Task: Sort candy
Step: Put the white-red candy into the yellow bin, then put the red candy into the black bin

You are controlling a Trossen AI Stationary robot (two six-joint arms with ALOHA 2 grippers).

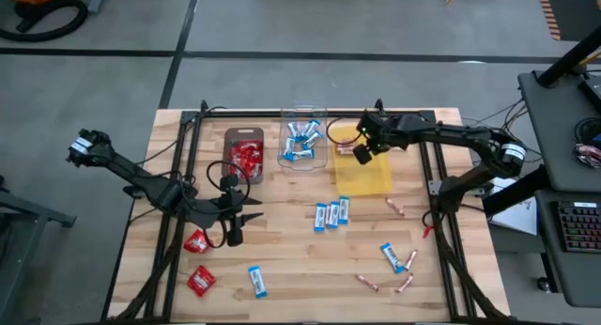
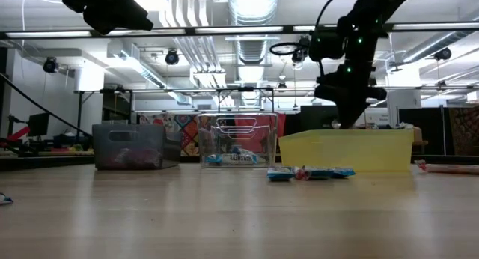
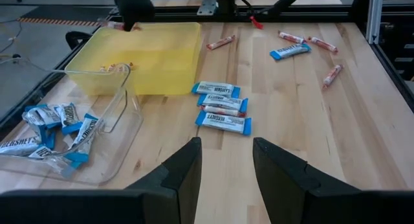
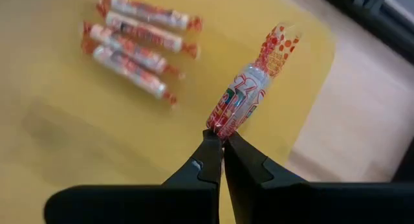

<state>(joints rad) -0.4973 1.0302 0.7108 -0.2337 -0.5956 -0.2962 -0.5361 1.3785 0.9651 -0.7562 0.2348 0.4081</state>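
My right gripper [image 4: 222, 136] is shut on a thin pinkish-copper stick candy [image 4: 249, 88] above the far half of the yellow tray [image 1: 368, 175]. Several more sticks [image 4: 139, 36] lie on that tray's floor. Red packets fill the dark tray [image 1: 244, 154], and blue-and-white bars lie in the clear tray [image 1: 302, 142]. Loose on the table are three bars [image 1: 331, 214] in a cluster, red packets [image 1: 195, 241] and sticks [image 1: 394, 207]. My left gripper [image 1: 232, 226] hangs open over the table's left half, with nothing between its fingers [image 3: 187, 169]. My right gripper pinches the stick's near twisted end [image 4: 221, 125] between its two fingertips. The fingers slant down from above, and the stick runs on past them roughly in line with them. It is lifted clear over the yellow tray, its far twisted end [image 4: 281, 39] free.
More candy lies near the table's front: a bar [image 1: 256, 281], a red packet [image 1: 200, 281], a bar [image 1: 392, 256] and sticks [image 1: 406, 284]. A black frame [image 1: 188, 165] borders the wooden table. The three trays stand side by side along the far edge.
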